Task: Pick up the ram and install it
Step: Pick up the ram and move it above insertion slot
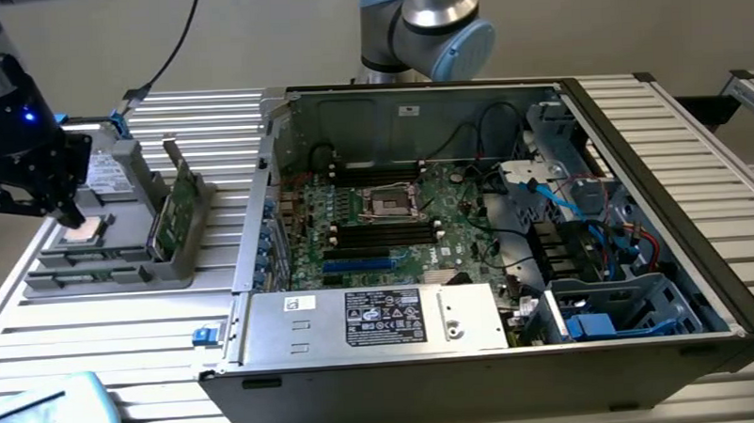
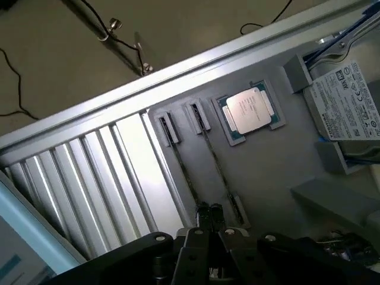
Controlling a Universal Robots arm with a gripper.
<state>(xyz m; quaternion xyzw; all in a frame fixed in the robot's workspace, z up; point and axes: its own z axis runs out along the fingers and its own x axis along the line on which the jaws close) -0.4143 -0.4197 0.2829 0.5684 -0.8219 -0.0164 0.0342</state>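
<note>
At the exterior view's left, my gripper (image 1: pixel 68 218) hangs low over the grey tray (image 1: pixel 104 277), jaws pressed together. In the wrist view the ram (image 2: pixel 218 169) stands on edge in a narrow tray slot beside the fingertips. The processor (image 2: pixel 246 110) lies further along, and the open case (image 1: pixel 348 118) sits well apart on the right.

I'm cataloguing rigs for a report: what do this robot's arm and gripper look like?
The arm has rounded silver-grey joints with a light blue cap. The gripper is black and blocky, with a small blue light glowing above it; round bolt heads dot its body.
</note>
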